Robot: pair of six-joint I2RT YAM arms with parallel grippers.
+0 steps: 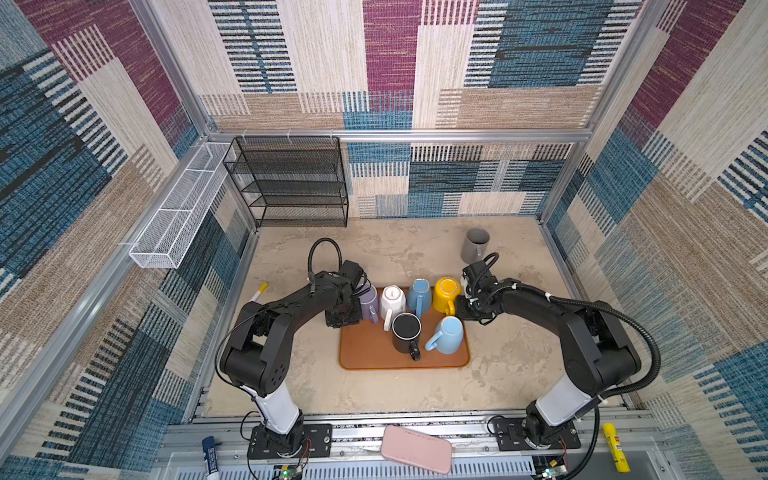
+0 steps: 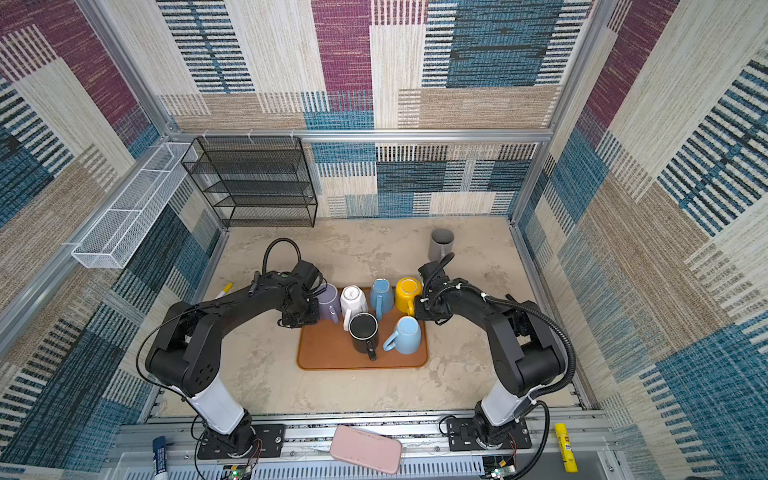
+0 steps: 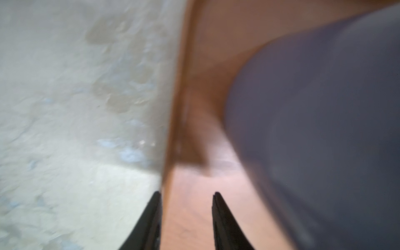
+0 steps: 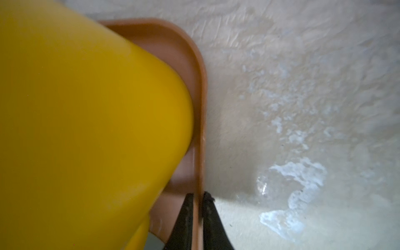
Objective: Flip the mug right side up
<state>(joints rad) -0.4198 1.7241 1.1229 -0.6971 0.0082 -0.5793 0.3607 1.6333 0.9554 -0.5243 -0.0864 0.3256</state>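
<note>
While your right gripper (image 4: 198,195) pinches the tray (image 1: 374,358) by its rim beside the yellow mug (image 4: 86,108), your left gripper (image 3: 186,194) stands with jaws apart, astride the opposite rim. The white mug (image 1: 392,298) sits base-up in the far row, between the lavender mug (image 1: 370,302) and the blue mug (image 1: 419,297).

Seen from above, the left arm's black wrist (image 1: 343,309) hides the nine o'clock side of the lavender ceramic mug (image 1: 370,303) and the ten o'clock corner of the brown plastic tray (image 1: 374,353). In the wrist views that mug is blurred, and both it and the yellow ceramic mug (image 4: 86,119) are cut off at the edges.
</note>
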